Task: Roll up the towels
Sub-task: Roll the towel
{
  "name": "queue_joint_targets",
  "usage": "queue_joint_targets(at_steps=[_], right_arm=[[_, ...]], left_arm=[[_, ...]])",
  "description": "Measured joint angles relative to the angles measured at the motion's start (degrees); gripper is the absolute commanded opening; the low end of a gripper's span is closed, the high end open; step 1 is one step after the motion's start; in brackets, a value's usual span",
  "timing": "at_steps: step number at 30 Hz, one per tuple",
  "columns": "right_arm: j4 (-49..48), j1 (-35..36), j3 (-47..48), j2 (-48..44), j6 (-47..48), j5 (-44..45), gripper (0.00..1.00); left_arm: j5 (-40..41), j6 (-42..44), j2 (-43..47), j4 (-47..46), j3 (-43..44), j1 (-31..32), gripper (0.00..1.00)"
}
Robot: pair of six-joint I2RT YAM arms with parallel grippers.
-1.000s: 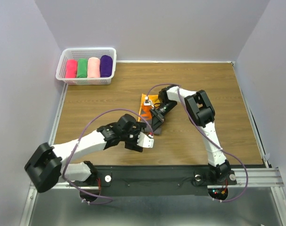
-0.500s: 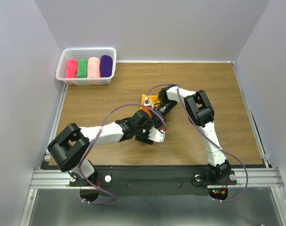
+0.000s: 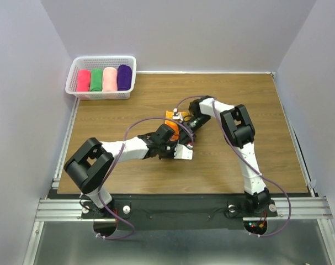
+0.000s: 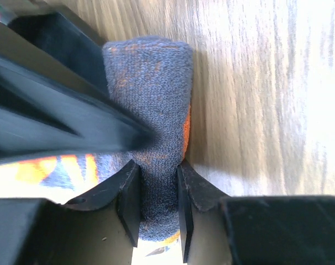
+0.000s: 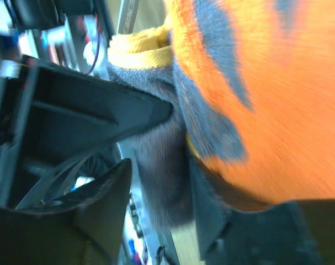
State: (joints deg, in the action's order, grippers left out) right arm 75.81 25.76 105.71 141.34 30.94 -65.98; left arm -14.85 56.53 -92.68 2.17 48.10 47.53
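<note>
Four rolls look done: hot-pink roll (image 3: 83,80), green roll (image 3: 96,79), pale pink roll (image 3: 109,78) and purple roll (image 3: 123,77). They lie side by side in the white basket (image 3: 101,95) at the far left corner of the table (image 3: 239,99). We count those as finished.

One item is in work. The orange towel (image 3: 170,114) sits mid-table, well apart from the basket, with both arms converged on it.

The left gripper (image 4: 154,193) comes in from the left. In the wrist view its jaws stand narrow, with both pads pressed against a thick, rounded fold of the towel lying on the wood. We read that as a pinch on the towel's end.

From overhead only a small patch of orange shows between the two wrists, and the arms hide the rest. It looks bunched or part-rolled rather than flat, but we can't tell how many turns it has.

The right gripper (image 5: 159,187) comes in from the far right side. A dark fold of the same towel sits between its jaws, with the orange print bulging past them. The view is blurred, but it is opening and just straddling the fold, not clamping it.

Our estimate is that the task is mostly done. What's left is to finish this roll, tighten it, and carry it to the basket beside the purple one.
</note>
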Motion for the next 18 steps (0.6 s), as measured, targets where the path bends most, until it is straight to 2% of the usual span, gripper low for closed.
queue_joint_targets(at_steps=[1,2,6,7,10,11,13,14,18], right_arm=[[-1.11,-0.66,0.0,-0.63,-1.7,0.37,0.58],[-2.69,-1.51,0.0,-1.49,-3.67,1.09,0.68],[-10.21,-6.56,2.4,-4.83,-10.62,3.48,0.74],[-12.15,-8.44,3.17,-6.12,-12.22,4.09,0.83],[-16.24,-11.96,3.52,-10.49,-15.19,6.03,0.85],[-17.62,-13.29,3.3,-12.76,-15.89,6.84,0.91],[-20.5,-15.02,1.73,-17.49,-16.24,8.61,0.93],[-21.46,-15.69,0.02,-21.05,-16.15,9.51,1.0],[-23.91,-16.26,-7.3,-32.13,-14.56,11.93,1.0]], left_arm=[[-0.83,-0.61,0.0,0.31,0.04,-0.33,0.33],[-1.86,-1.38,0.0,0.59,0.04,-0.59,0.33],[-5.01,-3.43,-0.39,2.95,1.18,-1.68,0.33],[-6.19,-3.78,-1.14,4.04,2.19,-2.23,0.33],[-10.86,-4.48,-3.82,7.98,5.97,-4.72,0.33],[-13.49,-4.55,-5.31,10.08,7.8,-5.99,0.33],[-17.44,-4.5,-7.89,13.25,11.04,-7.96,0.33],[-20.04,-4.55,-9.75,15.47,13.22,-9.29,0.34],[-29.11,-2.91,-17.09,25.29,21.97,-13.64,0.38]])
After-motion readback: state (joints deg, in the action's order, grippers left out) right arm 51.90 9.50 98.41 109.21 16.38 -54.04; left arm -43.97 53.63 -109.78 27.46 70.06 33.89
